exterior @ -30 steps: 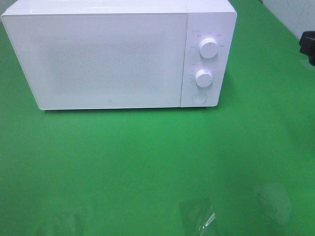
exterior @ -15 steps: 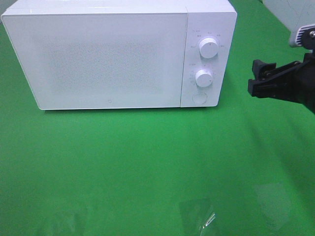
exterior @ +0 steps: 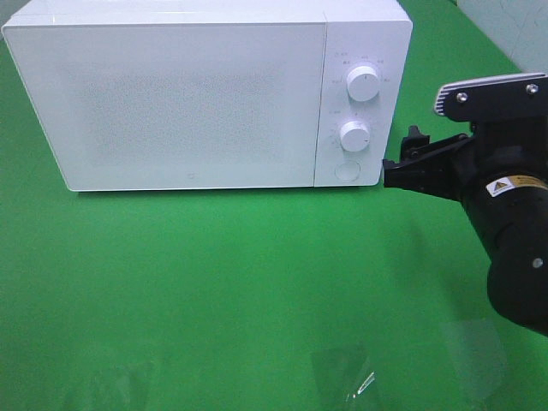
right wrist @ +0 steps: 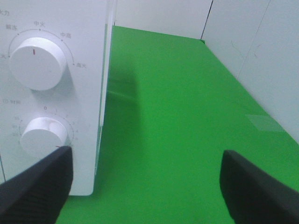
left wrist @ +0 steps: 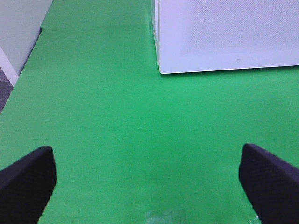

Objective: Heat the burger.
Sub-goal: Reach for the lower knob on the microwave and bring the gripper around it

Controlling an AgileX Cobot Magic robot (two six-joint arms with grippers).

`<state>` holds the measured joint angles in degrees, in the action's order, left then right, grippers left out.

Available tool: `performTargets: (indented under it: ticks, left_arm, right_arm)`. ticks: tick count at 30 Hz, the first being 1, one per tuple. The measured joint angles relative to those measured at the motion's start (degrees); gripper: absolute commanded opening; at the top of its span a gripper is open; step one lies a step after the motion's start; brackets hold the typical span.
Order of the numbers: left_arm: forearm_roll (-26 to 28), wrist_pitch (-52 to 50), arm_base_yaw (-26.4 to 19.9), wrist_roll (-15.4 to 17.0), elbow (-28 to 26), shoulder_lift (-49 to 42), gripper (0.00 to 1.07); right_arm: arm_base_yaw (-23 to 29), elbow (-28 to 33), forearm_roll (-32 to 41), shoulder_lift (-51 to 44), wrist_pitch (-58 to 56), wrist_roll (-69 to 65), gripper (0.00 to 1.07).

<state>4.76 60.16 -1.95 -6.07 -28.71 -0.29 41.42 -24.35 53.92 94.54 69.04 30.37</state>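
Judging from the task alone, the burger would be light, soft and easily crushed, best held gently low on its sides. It showed in no view, and whether it sat behind the shut door (exterior: 171,103) of the microwave (exterior: 364,26) could not be told. The right fingers (right wrist: 37,186) stood wide apart and empty just beside the microwave's right edge, near the lower dial (exterior: 354,135). The left fingers (left wrist: 28,179) were likewise spread, holding nothing. Green surface (exterior: 257,282) lay open in front.
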Motion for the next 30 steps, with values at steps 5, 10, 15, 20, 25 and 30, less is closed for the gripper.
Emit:
performTargets:
  ticks: [5,10,15,20,25,30]
  left_arm:
    - [0.0,0.0,0.0,0.0,0.0,0.0,1.00]
    - [0.0,0.0,0.0,0.0,0.0,0.0,1.00]
    - [0.0,0.0,0.0,-0.1,0.0,0.0,1.00]
    - [0.0,0.0,0.0,-0.1,0.0,0.0,1.00]
    - [0.0,0.0,0.0,-0.1,0.0,0.0,1.00]
    - [0.0,0.0,0.0,-0.1,0.0,0.0,1.00]
  right_arm:
    - [0.0,-2.9,-3.2,2.9,0.0,-2.3,0.79]
    - [0.0,-6.5,-4.5,6.0,-0.2,-6.6,0.78]
    - [0.0,-9.3,-4.5,9.0,-0.5,-8.0,0.76]
    - [0.0,-11.4,-4.5,11.3,-1.6,-8.1,0.76]
    - [0.0,-14.6,-4.5,14.6,-2.9,-8.1,0.76]
    - [-0.1,-17.0,-4.5,17.6,-3.3,-8.2,0.76]
